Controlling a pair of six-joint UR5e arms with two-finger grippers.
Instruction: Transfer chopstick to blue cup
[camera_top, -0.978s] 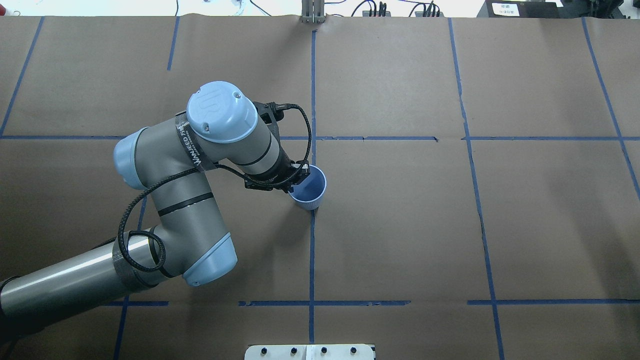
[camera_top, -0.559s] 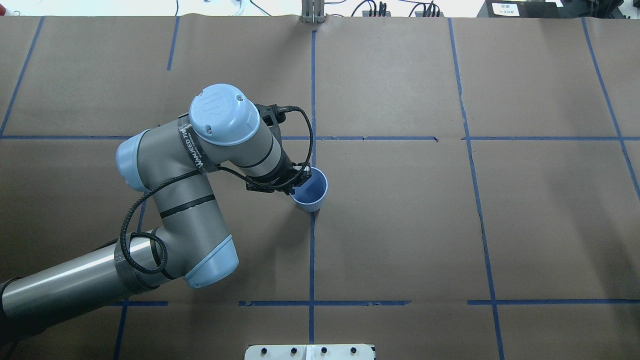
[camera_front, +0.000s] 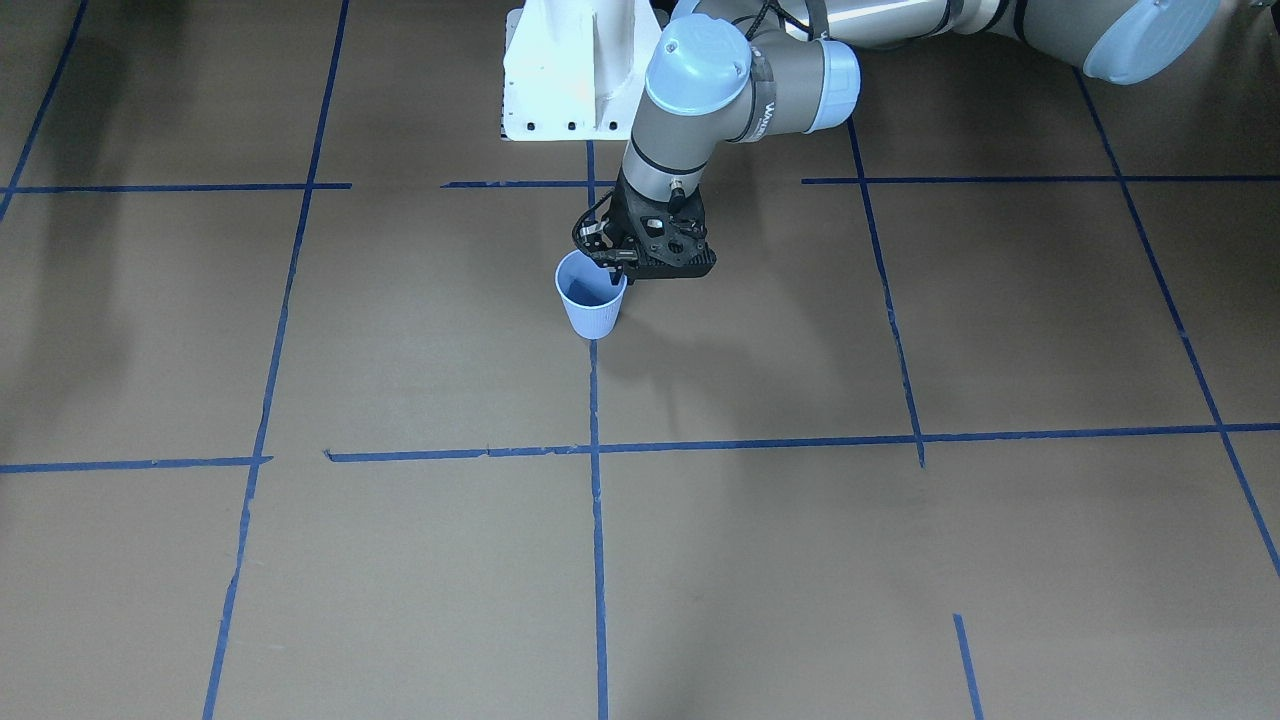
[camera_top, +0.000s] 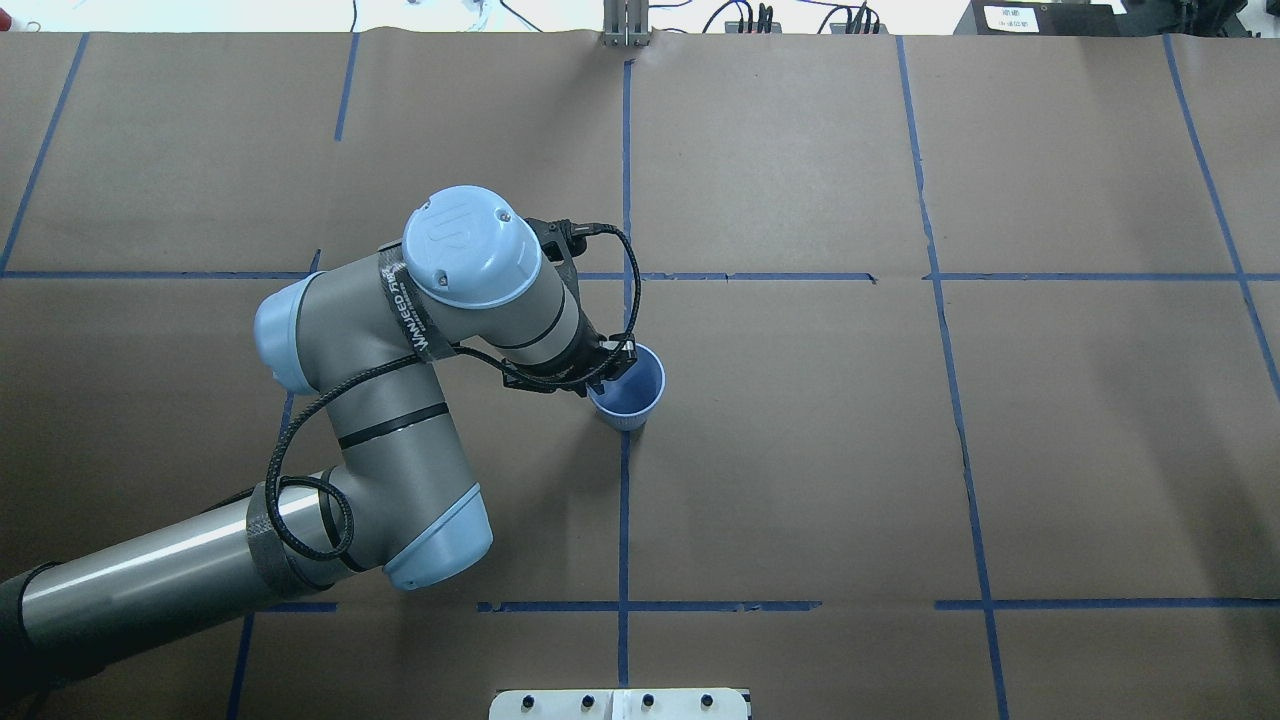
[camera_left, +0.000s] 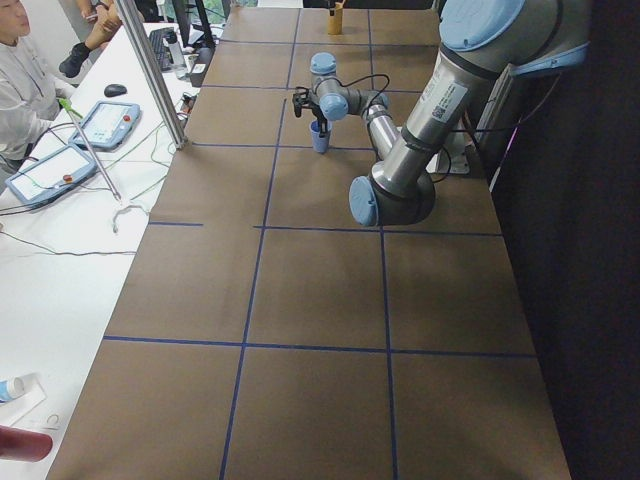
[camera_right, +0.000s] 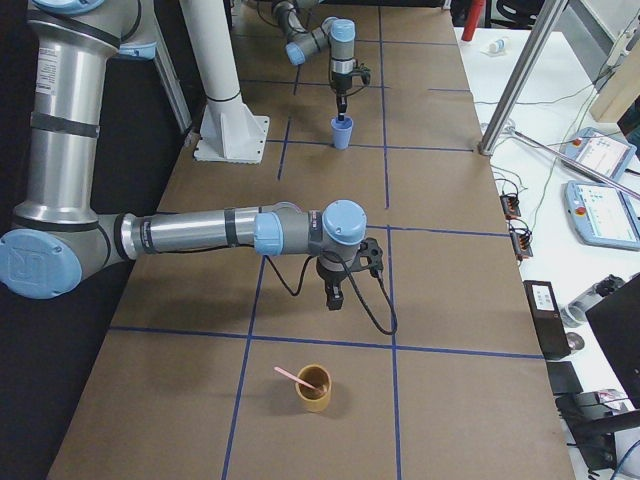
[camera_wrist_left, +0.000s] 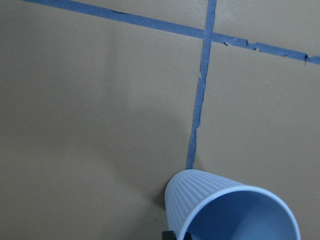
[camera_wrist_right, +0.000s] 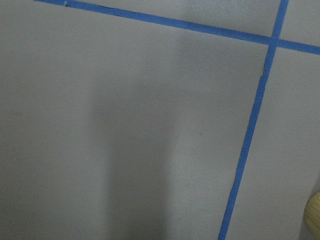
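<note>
L gripper (camera_front: 607, 271) pinches blue cup (camera_front: 591, 311) at rim — R gripper (camera_right: 336, 300): can't tell open/shut.

Overhead exterior: high behind the robot, looks forward and down. The tabletop (camera_top: 800, 450) fills the frame to its far edge.
Front-facing: beyond the far edge, steep downward look, robot base (camera_front: 565, 70) at top.
Both share the blue cup (camera_top: 628, 390) on the centre tape line (camera_top: 623, 520).
Exterior left and right: at opposite short edges, looking lengthwise. The blue cup is distant in both.
Left wrist: close, blue cup at the frame's bottom.
Right wrist: well above the tabletop, tan cup (camera_wrist_right: 313, 215) clipped at lower right.
</note>
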